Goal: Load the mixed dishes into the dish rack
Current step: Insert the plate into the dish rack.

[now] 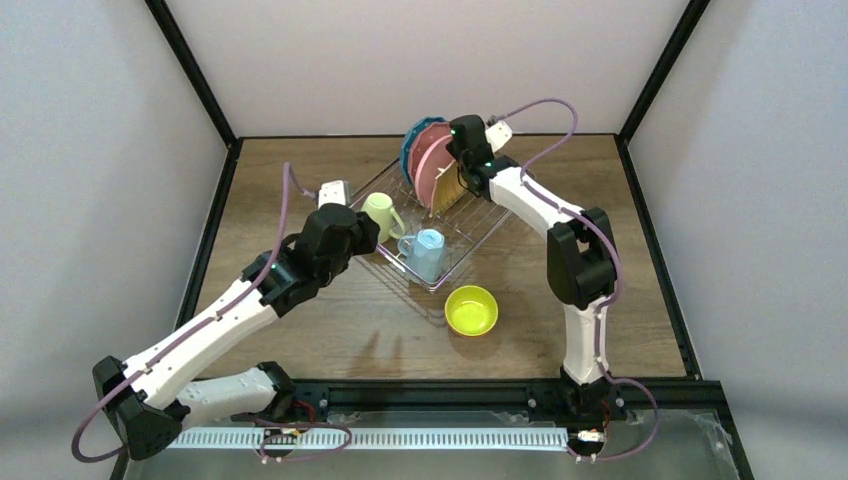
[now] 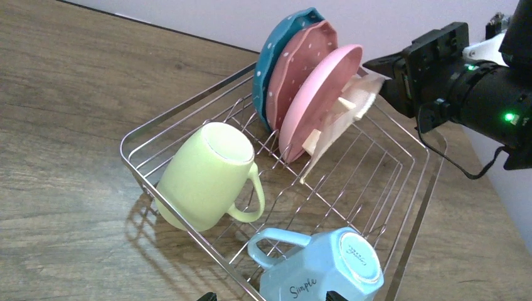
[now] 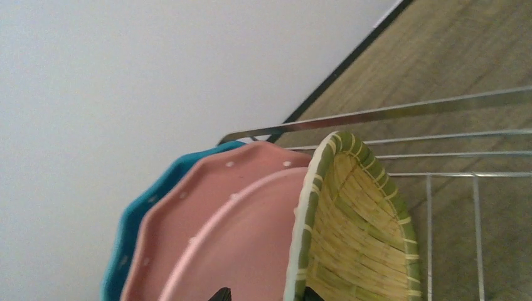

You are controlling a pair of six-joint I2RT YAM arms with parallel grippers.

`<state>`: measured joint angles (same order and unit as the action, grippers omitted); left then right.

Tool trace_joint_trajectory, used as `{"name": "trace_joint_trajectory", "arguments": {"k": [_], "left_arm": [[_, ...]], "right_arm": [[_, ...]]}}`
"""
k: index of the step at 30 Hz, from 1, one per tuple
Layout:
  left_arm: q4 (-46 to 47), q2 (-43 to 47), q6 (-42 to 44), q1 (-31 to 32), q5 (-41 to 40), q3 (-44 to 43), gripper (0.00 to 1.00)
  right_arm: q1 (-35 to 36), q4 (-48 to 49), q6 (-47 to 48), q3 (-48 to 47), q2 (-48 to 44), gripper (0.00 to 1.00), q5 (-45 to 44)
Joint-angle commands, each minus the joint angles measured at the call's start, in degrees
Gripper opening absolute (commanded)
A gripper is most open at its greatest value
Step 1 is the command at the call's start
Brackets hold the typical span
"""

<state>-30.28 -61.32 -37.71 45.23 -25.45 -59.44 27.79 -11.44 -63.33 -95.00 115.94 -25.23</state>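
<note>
The dish rack (image 1: 480,240) sits mid-table. A blue dotted plate (image 1: 410,145), two pink plates (image 1: 432,160) and the woven tan plate (image 1: 447,188) stand on edge at its far end. A pale green mug (image 2: 207,175) and a light blue mug (image 2: 326,266) lie in its near part. A lime bowl (image 1: 471,310) sits on the table in front of the rack. My right gripper (image 3: 266,295) is open and straddles the top rim of the woven plate (image 3: 357,232), which leans on a pink plate (image 3: 251,238). My left gripper (image 2: 270,296) is open at the rack's near left corner, just short of the blue mug.
A black frame and pale walls bound the wooden table (image 1: 300,180). The right arm (image 1: 575,250) reaches over the rack's right side. The rack's wire rim (image 2: 182,110) stands between my left gripper and the mugs.
</note>
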Motion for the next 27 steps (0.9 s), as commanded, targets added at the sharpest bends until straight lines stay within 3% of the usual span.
{"name": "trace_joint_trajectory", "arguments": {"k": [1, 14, 27], "left_arm": [[0.58, 1.47, -0.95, -0.39, -0.83, 0.60, 1.00], [-0.23, 3.59, -2.33, -0.39, -0.31, 0.86, 1.00], [-2.04, 6.12, -3.97, -0.33, 1.05, 2.53, 1.00]], "right_arm": [[0.28, 0.41, 4.10, -5.47, 2.01, 0.62, 0.87], [0.64, -0.05, 5.19, -4.53, -1.42, 0.62, 0.97], [1.40, 3.93, 0.95, 10.53, -8.50, 0.62, 0.65]]}}
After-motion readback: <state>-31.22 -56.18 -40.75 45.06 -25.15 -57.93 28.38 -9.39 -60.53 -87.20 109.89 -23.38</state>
